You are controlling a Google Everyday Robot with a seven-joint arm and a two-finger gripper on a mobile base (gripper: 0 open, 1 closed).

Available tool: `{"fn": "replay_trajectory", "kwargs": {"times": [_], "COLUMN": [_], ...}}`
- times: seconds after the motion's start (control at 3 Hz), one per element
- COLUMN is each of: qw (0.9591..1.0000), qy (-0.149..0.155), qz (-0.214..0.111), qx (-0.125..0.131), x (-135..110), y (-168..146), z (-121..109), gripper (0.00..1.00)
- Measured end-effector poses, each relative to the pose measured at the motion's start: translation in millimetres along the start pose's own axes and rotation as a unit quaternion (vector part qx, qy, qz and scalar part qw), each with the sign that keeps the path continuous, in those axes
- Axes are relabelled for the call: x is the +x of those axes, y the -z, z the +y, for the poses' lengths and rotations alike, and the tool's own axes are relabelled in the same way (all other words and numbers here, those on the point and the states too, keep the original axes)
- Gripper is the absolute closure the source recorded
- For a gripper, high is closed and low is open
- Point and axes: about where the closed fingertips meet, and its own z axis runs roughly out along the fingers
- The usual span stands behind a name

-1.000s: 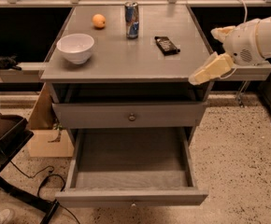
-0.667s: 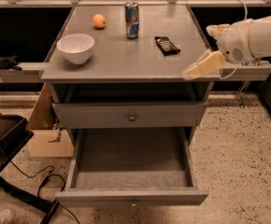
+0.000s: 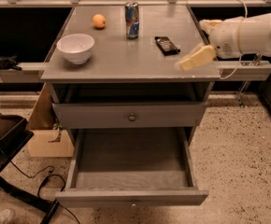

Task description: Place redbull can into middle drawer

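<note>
The redbull can [image 3: 132, 20] stands upright at the back middle of the grey cabinet top [image 3: 126, 59]. The middle drawer [image 3: 131, 171] is pulled open below, its grey floor bare. The drawer front one tier higher [image 3: 131, 115] is closed. My gripper [image 3: 197, 58], with cream fingers, hovers over the right side of the top, to the right of and nearer than the can, apart from it.
A white bowl [image 3: 75, 47] sits at the left of the top, an orange [image 3: 98, 21] behind it. A dark flat packet [image 3: 166, 45] lies right of the can. A cardboard box [image 3: 44, 134] and a black chair [image 3: 4, 143] stand at the left.
My gripper has moved left, in over the right side of the cabinet top. The can and drawer have not moved.
</note>
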Motion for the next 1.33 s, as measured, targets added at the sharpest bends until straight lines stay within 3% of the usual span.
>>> {"fn": "replay_trajectory", "kwargs": {"times": [0.33, 0.67, 1.33], "qw": [0.9982, 0.9942, 0.9892], "qy": [-0.026, -0.053, -0.083], "qz": [-0.054, -0.093, -0.108], "qx": [-0.003, 0.012, 0.053], "x": [-16, -47, -94], "y": [-49, -91, -161], "z": [-35, -64, -102], "gripper": [0.0, 0.0, 0.0]}}
